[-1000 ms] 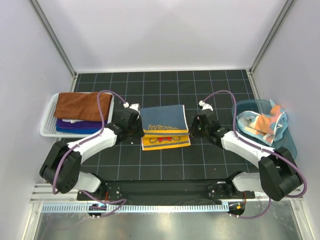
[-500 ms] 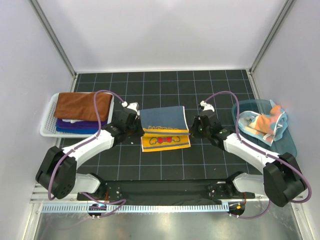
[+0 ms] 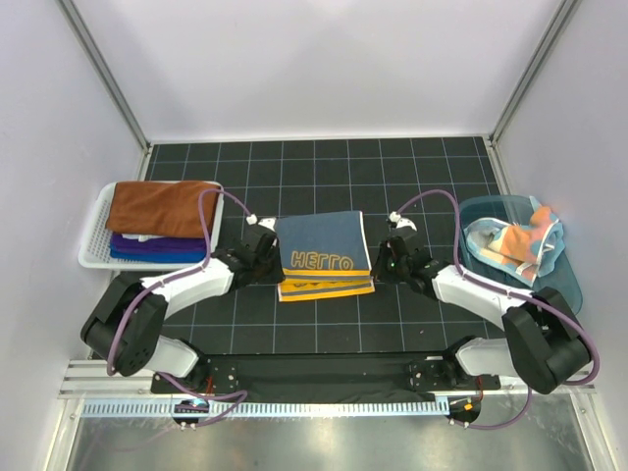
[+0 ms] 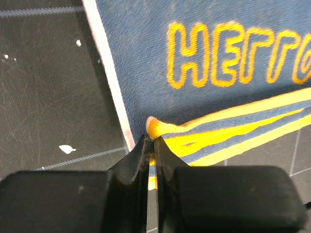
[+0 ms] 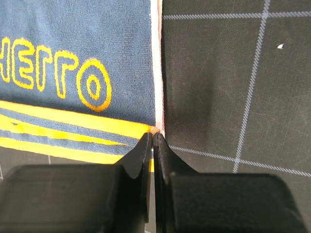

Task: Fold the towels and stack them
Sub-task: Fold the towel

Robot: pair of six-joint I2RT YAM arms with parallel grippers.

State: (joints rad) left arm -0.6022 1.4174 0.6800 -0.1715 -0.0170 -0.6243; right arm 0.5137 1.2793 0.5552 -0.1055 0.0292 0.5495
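Observation:
A navy-and-yellow striped towel (image 3: pixel 324 253) with yellow "HERRO" lettering lies on the mat between both arms, its navy flap folded down over the yellow stripes. My left gripper (image 3: pixel 267 263) is shut on the towel's near left corner (image 4: pixel 154 128). My right gripper (image 3: pixel 385 263) is shut on its near right corner (image 5: pixel 154 130). Both sit low at the mat. A rust brown towel (image 3: pixel 159 207) tops a stack of purple and white towels in the white basket (image 3: pixel 93 257) at the left. Orange and light blue towels (image 3: pixel 515 240) lie crumpled in the teal tub (image 3: pixel 572 280) at the right.
The black gridded mat (image 3: pixel 324 177) stretches behind the towel to the back wall. The basket stands at the left edge and the tub at the right edge. A metal rail (image 3: pixel 294 407) runs along the near edge.
Both grippers pulled the navy flap down towards the near edge. It now covers the yellow panel with the red bow, and the "HERRO" lettering shows fully.

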